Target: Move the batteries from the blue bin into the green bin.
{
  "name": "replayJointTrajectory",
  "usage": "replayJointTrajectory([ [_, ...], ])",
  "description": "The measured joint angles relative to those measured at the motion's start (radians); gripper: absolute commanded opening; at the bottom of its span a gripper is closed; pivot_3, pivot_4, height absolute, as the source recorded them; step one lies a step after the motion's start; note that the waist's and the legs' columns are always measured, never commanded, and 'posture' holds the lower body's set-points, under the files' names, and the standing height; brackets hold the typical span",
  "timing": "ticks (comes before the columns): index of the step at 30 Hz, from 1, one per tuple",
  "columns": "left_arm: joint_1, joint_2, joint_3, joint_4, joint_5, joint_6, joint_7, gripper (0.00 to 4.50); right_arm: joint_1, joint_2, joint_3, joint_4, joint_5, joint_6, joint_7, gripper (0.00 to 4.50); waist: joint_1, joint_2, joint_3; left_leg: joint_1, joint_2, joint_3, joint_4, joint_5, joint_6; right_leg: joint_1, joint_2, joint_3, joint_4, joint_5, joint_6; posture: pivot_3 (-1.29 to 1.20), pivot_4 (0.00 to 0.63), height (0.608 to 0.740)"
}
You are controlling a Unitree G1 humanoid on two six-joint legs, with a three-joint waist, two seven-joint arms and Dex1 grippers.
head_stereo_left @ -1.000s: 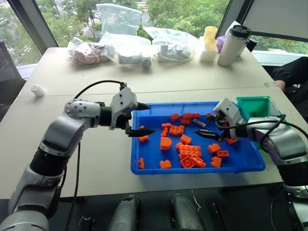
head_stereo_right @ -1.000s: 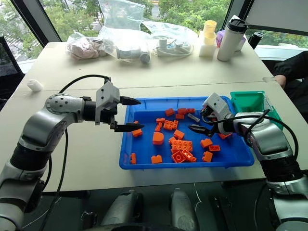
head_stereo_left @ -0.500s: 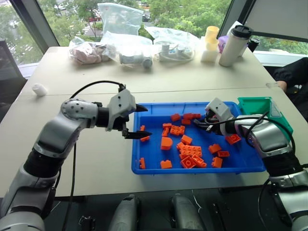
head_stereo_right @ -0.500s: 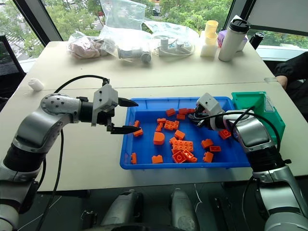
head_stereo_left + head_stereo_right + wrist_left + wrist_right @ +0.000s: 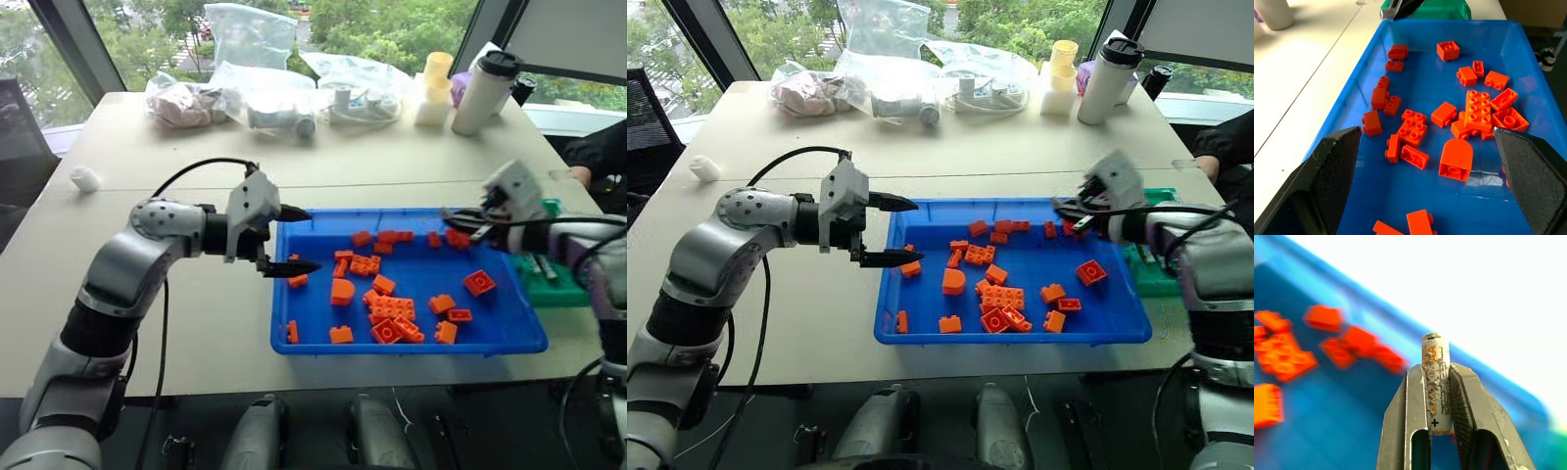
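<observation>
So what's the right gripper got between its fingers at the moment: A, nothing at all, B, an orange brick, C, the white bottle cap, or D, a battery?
D: in the right wrist view the right gripper is shut on a slim grey battery, which stands up between the two fingers with a plus mark near its lower end, over the blue bin.
</observation>
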State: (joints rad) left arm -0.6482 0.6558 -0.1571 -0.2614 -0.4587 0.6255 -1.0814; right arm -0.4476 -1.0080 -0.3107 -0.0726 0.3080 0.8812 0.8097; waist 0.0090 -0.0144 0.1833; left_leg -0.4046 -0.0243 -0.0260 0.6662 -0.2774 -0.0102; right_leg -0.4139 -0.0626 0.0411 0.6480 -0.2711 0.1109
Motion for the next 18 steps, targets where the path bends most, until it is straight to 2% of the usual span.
replayJointTrajectory([
  [2, -0.024, -0.038, 0.011, 0.012, -0.022, 0.005, 0.004, 4.50, 0.030, -0.018, -0.061, 0.000, 0.001, 0.009, -0.014, 0.05, -0.001, -0.001, -0.001, 0.000, 0.001, 0.000, 0.001, 0.000, 0.000, 0.000, 0.001, 0.000, 0.001, 0.000, 0.000, 0.00, 0.150, 0.740],
  [6, -0.059, -0.055, 0.010, 0.026, -0.032, 0.003, 0.000, 4.50, 0.095, -0.016, -0.067, 0.023, 0.003, 0.032, -0.037, 0.05, -0.014, 0.002, -0.001, 0.001, 0.001, 0.001, 0.001, 0.000, 0.000, 0.000, 0.001, 0.001, 0.002, 0.000, 0.000, 0.00, 0.150, 0.740],
  [13, -0.060, -0.058, -0.066, 0.077, 0.047, -0.055, -0.020, 4.50, 0.109, -0.016, -0.080, 0.085, -0.003, 0.036, -0.094, 0.05, -0.022, 0.003, -0.001, 0.001, 0.001, 0.001, 0.000, 0.000, 0.000, 0.000, 0.002, 0.001, 0.002, 0.000, 0.000, 0.00, 0.150, 0.740],
  [15, -0.060, -0.058, -0.066, 0.084, 0.056, -0.065, -0.020, 4.50, 0.112, -0.016, -0.075, 0.107, -0.010, 0.023, -0.099, 1.07, -0.021, 0.003, -0.001, 0.001, 0.001, 0.001, 0.000, 0.000, 0.000, 0.000, 0.002, 0.001, 0.001, 0.000, 0.000, 0.00, 0.150, 0.740],
  [18, -0.059, -0.058, -0.066, 0.084, 0.059, -0.065, -0.023, 4.50, 0.111, -0.016, -0.061, 0.140, -0.012, -0.002, -0.099, 2.34, -0.022, 0.003, -0.001, 0.001, 0.001, 0.001, 0.001, 0.000, 0.000, 0.000, 0.002, 0.001, 0.001, 0.000, 0.000, 0.00, 0.150, 0.740],
])
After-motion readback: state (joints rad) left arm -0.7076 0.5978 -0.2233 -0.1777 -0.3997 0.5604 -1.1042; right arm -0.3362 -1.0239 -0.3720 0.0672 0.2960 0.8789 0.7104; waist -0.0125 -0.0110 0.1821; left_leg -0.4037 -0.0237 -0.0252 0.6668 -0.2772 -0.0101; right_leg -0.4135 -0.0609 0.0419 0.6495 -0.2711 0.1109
